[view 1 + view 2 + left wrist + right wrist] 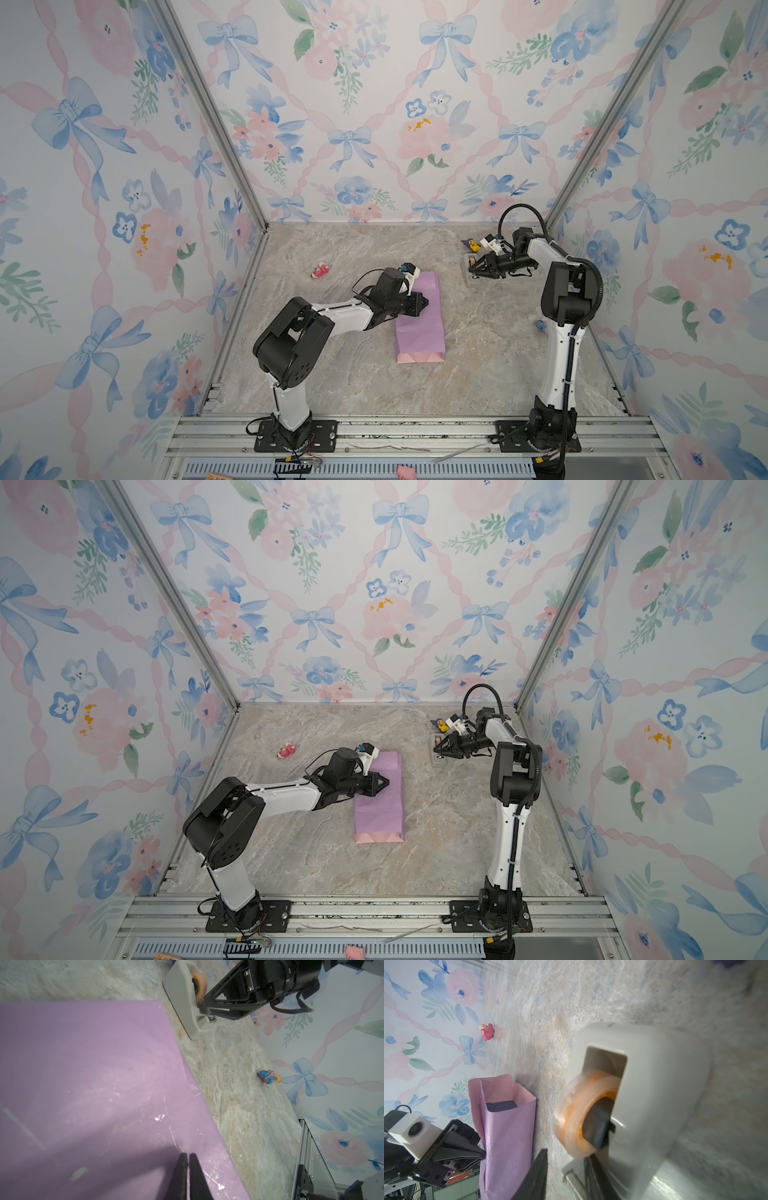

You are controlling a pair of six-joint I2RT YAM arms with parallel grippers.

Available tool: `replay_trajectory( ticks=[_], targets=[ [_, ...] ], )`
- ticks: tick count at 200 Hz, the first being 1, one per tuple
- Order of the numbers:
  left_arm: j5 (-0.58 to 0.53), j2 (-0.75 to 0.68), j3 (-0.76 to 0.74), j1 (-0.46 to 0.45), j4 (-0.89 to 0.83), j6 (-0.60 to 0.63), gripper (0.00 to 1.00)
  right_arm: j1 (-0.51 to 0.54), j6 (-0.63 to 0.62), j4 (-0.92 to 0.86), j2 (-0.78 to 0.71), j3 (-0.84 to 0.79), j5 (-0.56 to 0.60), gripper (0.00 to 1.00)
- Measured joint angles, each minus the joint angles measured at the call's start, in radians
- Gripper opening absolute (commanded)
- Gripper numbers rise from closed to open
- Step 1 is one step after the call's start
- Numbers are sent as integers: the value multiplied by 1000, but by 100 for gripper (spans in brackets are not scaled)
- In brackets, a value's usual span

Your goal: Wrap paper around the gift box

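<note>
The paper is being shown in both top views as a long lilac sleeve lying flat near the middle of the table, with its near end folded shut so that pink flaps are being exposed. The gift box is being enclosed by this sleeve; only a dark navy edge is being seen through the open far end in the right wrist view. The left gripper is being held clenched, jaws together and nothing between them, with its tips apparently being pressed onto the lilac top face near the sleeve's right-hand edge. The right gripper is being positioned at the tape dispenser, which is standing well apart from the sleeve towards the far right corner. Its jaws are being held parted at the cutter end, below the tape roll. Whether anything is being grasped there cannot be told, as this view is blurred. A small pink figure is lying to the left of the sleeve.
</note>
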Motion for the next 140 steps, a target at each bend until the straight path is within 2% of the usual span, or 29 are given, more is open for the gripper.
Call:
replay_trajectory(
  ticks=[47, 91, 140],
  targets=[
    [0, 0, 0, 0, 0, 0, 9, -11, -19, -24, 23, 18, -30, 23],
    [0, 0, 0, 0, 0, 0, 9, -24, -24, -35, 30, 19, -50, 11],
    [-1, 0, 0, 0, 0, 0, 9, -31, 10, -22, 29, -3, -94, 3]
  ],
)
